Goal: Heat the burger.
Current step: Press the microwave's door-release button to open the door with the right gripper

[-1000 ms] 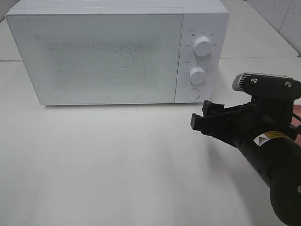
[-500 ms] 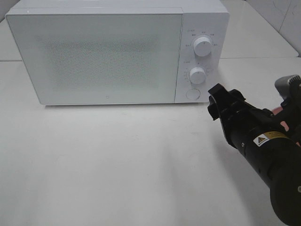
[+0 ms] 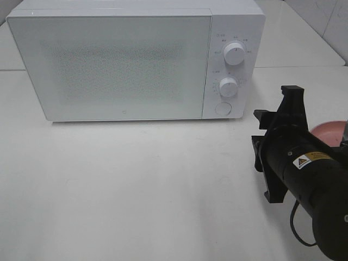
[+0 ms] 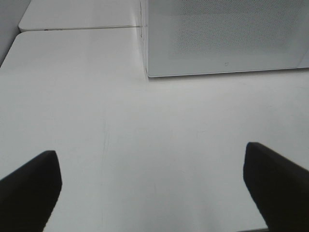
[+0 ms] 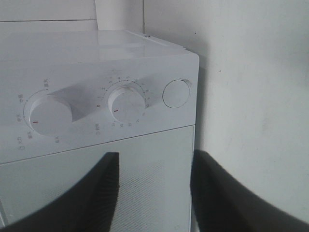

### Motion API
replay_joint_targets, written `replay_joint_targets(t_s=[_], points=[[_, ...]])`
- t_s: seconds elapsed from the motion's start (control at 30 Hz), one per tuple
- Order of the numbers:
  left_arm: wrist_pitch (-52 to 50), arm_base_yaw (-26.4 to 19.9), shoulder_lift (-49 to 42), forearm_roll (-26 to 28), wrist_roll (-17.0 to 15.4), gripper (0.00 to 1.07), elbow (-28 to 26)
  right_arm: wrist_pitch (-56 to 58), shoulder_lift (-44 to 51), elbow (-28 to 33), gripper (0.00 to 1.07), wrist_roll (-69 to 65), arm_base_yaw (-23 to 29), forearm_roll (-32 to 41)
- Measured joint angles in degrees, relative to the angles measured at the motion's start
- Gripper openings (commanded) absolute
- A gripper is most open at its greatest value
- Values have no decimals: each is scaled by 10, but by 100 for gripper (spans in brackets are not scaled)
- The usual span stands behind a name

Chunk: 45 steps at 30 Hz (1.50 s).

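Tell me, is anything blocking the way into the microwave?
Yes: the microwave door is shut across its whole front. The burger itself is not in view; only a pink plate's rim peeks past the right arm.

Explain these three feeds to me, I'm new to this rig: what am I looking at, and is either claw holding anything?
It is a two-armed robot at a white table. The big picture comes from a camera mounted high. It shows a white microwave with its door shut, the black right arm, and the edge of a pink plate partly hidden by that arm. The other two pictures come from cameras on the wrists, each looking out between its claw's fingers. The left gripper is wide open over the table and holds nothing. The right gripper faces the microwave's two knobs and round button; its jaws are apart and empty. The burger is not visible in any view.
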<state>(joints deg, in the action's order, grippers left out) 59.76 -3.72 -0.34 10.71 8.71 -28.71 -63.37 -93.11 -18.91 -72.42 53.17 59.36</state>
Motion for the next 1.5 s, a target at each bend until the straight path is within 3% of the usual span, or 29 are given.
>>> replay_joint_targets(t_s=[0.03,0.1,0.17,0.2,0.3,0.57,0.93,1.5], points=[[0,0,0,0,0,96,0,0,0,0,32,0,0,0],[0,0,0,0,0,96,0,0,0,0,18,-10,0,0],[0,0,0,0,0,96,0,0,0,0,14,-10,0,0],[0,0,0,0,0,96,0,3,0,0,5,-10,0,0],[0,0,0,0,0,96,0,13,0,0,0,-10,0,0],[0,0,0,0,0,96,0,22,-10,0,0,-13,-3,-17],[0,0,0,0,0,96,0,-3,-81,-19,0,-99,-72,-177],[0,0,0,0,0,96,0,48,-175,-141,0,-119,-169,-231]])
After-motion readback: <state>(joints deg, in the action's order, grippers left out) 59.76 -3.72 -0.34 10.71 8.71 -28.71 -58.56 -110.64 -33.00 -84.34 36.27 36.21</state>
